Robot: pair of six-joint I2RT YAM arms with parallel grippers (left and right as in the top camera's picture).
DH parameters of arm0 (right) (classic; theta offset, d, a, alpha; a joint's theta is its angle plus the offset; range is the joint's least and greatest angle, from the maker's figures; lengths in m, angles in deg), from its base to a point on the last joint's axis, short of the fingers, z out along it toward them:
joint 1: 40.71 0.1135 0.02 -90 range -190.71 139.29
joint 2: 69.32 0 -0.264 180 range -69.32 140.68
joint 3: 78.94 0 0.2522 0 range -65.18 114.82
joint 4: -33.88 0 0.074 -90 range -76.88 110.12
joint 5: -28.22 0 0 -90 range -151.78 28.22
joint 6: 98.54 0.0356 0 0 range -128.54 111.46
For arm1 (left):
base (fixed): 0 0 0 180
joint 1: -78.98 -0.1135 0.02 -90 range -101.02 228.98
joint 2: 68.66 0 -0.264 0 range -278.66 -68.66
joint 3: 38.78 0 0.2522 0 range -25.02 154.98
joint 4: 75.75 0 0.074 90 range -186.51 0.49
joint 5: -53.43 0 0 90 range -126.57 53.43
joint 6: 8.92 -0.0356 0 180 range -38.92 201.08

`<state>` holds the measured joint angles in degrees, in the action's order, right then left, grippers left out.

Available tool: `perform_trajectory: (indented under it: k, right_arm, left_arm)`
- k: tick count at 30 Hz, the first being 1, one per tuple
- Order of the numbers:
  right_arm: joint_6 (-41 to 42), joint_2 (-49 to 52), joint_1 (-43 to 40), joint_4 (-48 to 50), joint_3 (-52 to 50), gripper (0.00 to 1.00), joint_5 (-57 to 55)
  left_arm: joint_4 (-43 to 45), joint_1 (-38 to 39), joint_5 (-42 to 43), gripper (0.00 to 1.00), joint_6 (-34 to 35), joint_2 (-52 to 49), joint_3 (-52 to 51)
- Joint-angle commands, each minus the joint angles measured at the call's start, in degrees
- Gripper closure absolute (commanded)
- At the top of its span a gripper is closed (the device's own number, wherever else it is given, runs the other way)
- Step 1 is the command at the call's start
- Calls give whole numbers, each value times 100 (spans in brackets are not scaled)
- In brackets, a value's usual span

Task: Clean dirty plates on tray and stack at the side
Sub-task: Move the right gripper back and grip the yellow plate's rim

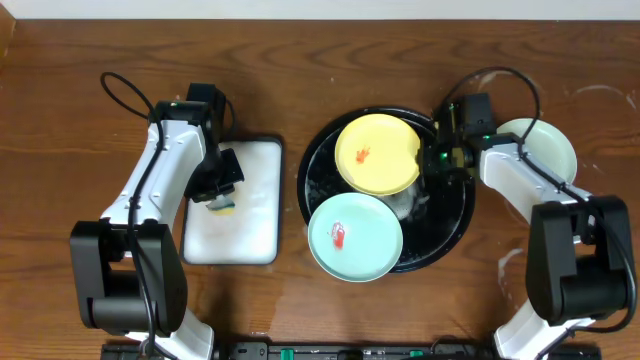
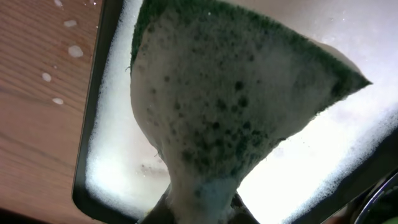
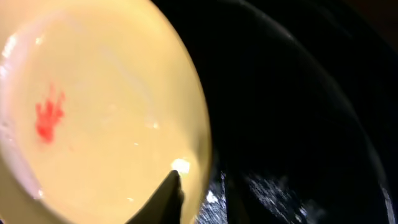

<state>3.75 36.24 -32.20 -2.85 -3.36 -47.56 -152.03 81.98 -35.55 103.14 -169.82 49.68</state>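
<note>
Two sit on the black tray [image 1: 455,225] mid-tabletop [image 1: 300,60], yellow plate [image 1: 377,152] and mint plate [image 1: 355,236]; our right arm partly hides a third plate [image 1: 548,140]. Left claw [image 2: 199,211] clamps a sponge [image 2: 236,106]; right claw is slightly open, whether opening or closing we cannot tell.

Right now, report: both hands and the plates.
Left hand shut on sponge over white tray. Right hand straddles rim of yellow plate, slightly open, whether opening or closing unclear. Yellow plate and green plate on black tray, both red-smeared. Pale plate on table.
</note>
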Motion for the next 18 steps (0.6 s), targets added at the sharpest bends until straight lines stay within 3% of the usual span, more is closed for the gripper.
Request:
perform_trajectory:
  k: [1,7,18]
  right_arm:
    - [-348,-205,-66,-588,533,73,-334]
    - [-647,-203,-90,-2234,1871,71,-328]
    - [-638,835,107,-1777,1895,69,-321]
  left_arm:
    - [-33,-20,-11,92,-153,-20,26]
    - [-24,-20,-9,92,-173,-20,26]
    - [118,-20,-11,92,-170,-22,26]
